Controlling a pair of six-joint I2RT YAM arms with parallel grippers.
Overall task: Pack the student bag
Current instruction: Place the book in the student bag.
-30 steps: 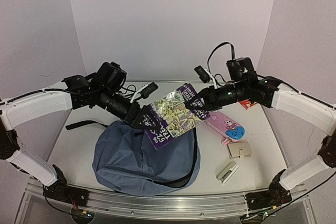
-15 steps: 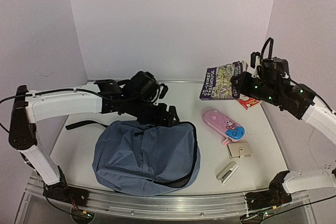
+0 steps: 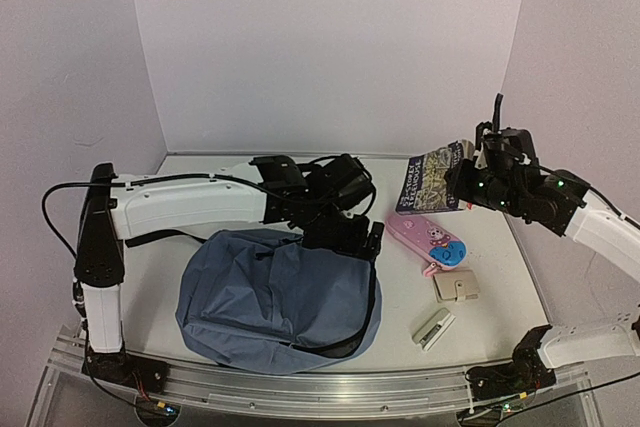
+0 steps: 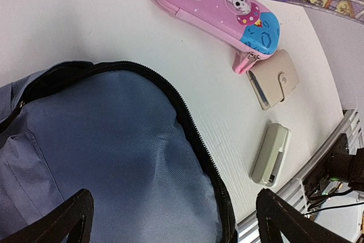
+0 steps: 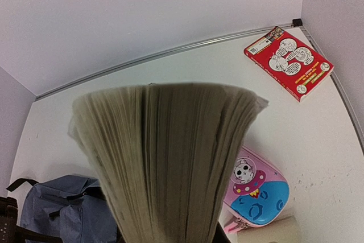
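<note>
The student bag (image 3: 270, 297) lies flat on the table, dusty blue, its black zipper running along the right edge (image 4: 196, 135). My left gripper (image 3: 358, 240) hovers just above the bag's upper right corner, open and empty; its two dark fingertips (image 4: 71, 214) frame the blue fabric (image 4: 114, 157). My right gripper (image 3: 468, 179) hangs at the back right, shut on a purple illustrated book (image 3: 435, 179). That book's page edges (image 5: 165, 157) fill the right wrist view and hide the fingers.
A pink pencil case (image 3: 428, 240) lies right of the bag, with a beige wallet (image 3: 456, 287) and a grey stapler (image 3: 433, 329) nearer the front rail. A red book (image 5: 289, 61) rests in the back right corner by the walls.
The left gripper moved away from the purple book, swung right over the bag's zipper edge and opened wider. The right arm carried the book off to the back right and lowered it slightly.
</note>
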